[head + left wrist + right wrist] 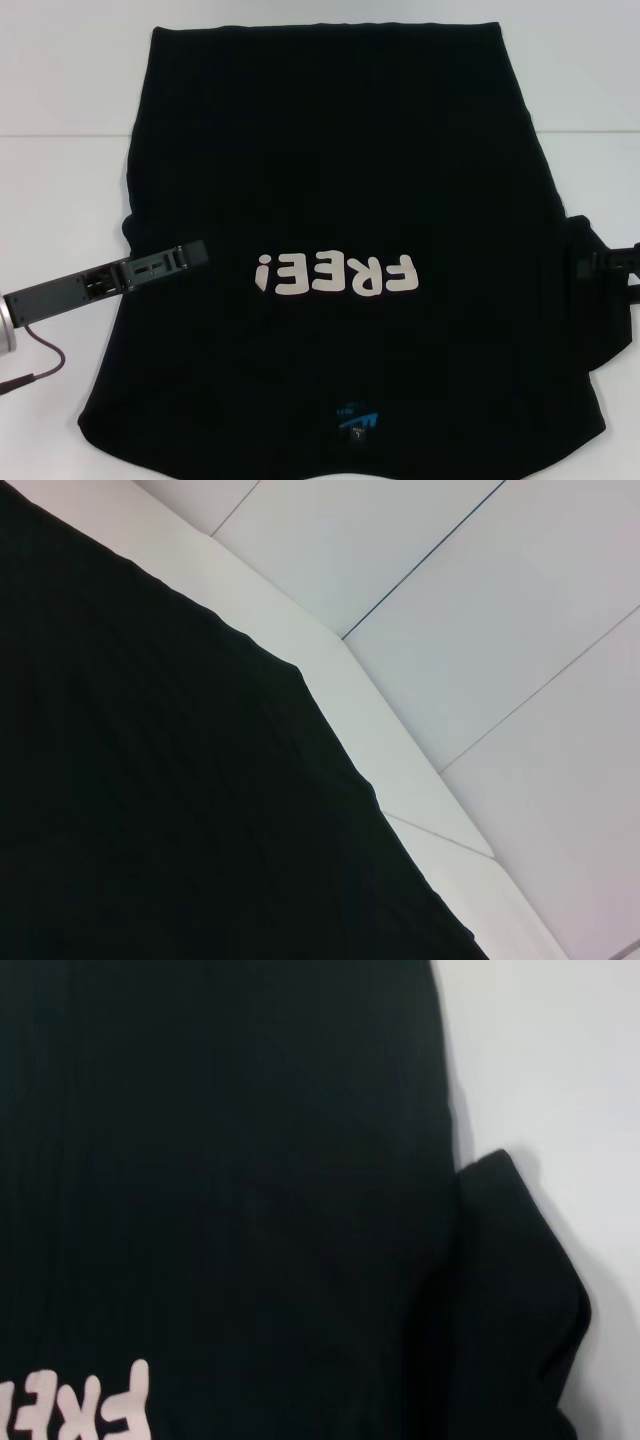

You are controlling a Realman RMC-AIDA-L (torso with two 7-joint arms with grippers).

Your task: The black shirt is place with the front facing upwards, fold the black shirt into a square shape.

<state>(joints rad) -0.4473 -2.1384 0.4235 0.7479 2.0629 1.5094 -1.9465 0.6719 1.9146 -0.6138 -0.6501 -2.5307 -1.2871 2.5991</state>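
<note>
The head view shows both the left gripper (195, 252) and right gripper (590, 264) over the printed black cloth shirt (340, 180); finger state unclear. Wrist views show cloth and white surface.

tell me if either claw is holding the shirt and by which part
Cannot be told. The left claw lies over the black shirt near its left edge, the right claw sits at the right sleeve, but no view shows a grip.

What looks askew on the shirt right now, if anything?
The black shirt lies flat, front up, collar toward the robot. The sleeve by the right gripper still pokes out, while the side under the left gripper looks tucked in, so the outline is lopsided. No damage shows.
</note>
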